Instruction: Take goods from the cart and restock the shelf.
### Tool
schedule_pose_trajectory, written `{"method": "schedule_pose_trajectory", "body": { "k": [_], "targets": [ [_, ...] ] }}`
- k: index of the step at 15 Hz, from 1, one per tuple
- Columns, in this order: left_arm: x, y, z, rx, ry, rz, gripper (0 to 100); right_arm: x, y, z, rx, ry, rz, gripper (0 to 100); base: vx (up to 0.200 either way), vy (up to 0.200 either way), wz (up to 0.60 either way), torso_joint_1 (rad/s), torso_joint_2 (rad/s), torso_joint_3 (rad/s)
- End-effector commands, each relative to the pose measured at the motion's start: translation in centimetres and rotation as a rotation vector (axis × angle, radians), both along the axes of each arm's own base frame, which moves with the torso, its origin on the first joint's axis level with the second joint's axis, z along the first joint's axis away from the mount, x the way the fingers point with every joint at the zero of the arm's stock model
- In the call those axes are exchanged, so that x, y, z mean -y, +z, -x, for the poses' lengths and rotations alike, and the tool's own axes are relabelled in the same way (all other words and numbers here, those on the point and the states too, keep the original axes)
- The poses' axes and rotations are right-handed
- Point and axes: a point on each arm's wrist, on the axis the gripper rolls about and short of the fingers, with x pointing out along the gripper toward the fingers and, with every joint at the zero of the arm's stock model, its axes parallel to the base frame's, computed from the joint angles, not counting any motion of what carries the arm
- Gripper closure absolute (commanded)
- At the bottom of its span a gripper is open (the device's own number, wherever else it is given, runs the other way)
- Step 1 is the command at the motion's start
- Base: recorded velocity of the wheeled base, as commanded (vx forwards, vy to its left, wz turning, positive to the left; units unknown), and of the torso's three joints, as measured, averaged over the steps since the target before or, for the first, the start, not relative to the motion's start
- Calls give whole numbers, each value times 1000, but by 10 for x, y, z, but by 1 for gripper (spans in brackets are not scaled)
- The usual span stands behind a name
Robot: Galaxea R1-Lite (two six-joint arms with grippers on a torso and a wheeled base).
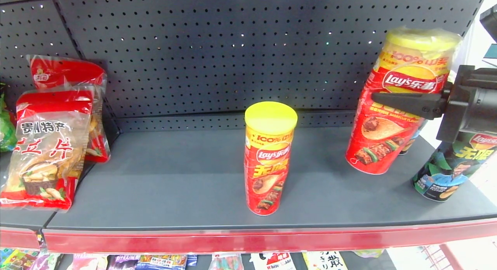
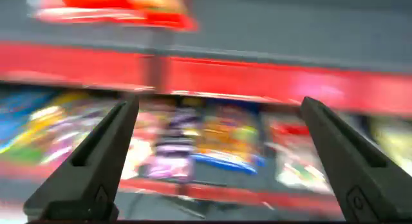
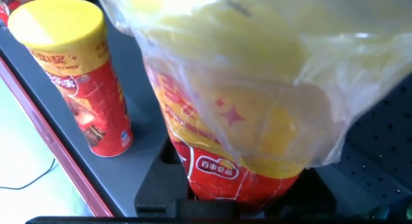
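Already partway through, judging by the stock on the shelf [image 1: 174, 176]. Pinching a large red canister [image 1: 400, 68], yellow-lidded and loosely wrapped in clear film, between the fingers of the right gripper [image 1: 388, 99]; held tilted above the right part of the board, near the pegboard back [image 1: 217, 48], with contact between base and board impossible to tell. Counting as placed, on a fair reading: a smaller red canister [image 1: 269, 161] upright at mid-shelf, well apart from the held one, and a dark canister [image 1: 446, 173] upright at the right end, just beside the held one and nearer the front lip. Carrying nothing in the left gripper [image 2: 219, 159], fingers spread wide, facing a lower row of packets [image 2: 225, 137], all blurred. Left to do, as a judgement: bring the large canister upright, settle it on the board, release, then fetch more goods to fill the bare stretch between the peanut bags [image 1: 46, 145] at the left and the mid-shelf canister.
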Motion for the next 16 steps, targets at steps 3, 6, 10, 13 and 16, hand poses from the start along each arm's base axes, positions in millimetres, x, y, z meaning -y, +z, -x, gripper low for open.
{"method": "schedule_pose_trajectory", "body": {
  "k": [3, 6, 10, 13, 16],
  "targets": [
    [-6, -3, 11, 158, -40, -16, 0, 3, -2, 2, -3, -11, 1, 100, 0, 0, 0, 0, 0, 0],
    [-8, -3, 10, 176, 36, -34, 0, 3, -3, 3, -7, -10, 1, 100, 0, 0, 0, 0, 0, 0],
    [-6, -4, 10, 178, -27, -91, 0, 5, -1, 5, 2, -14, -2, 100, 0, 0, 0, 0, 0, 0],
    [-8, -4, 10, 174, 56, -21, 0, 5, -4, 6, -7, -13, 1, 100, 0, 0, 0, 0, 0, 0],
    [-8, -4, 10, 177, 37, -111, 0, 6, -4, 8, -5, -14, 1, 100, 0, 0, 0, 0, 0, 0]
  ]
}}
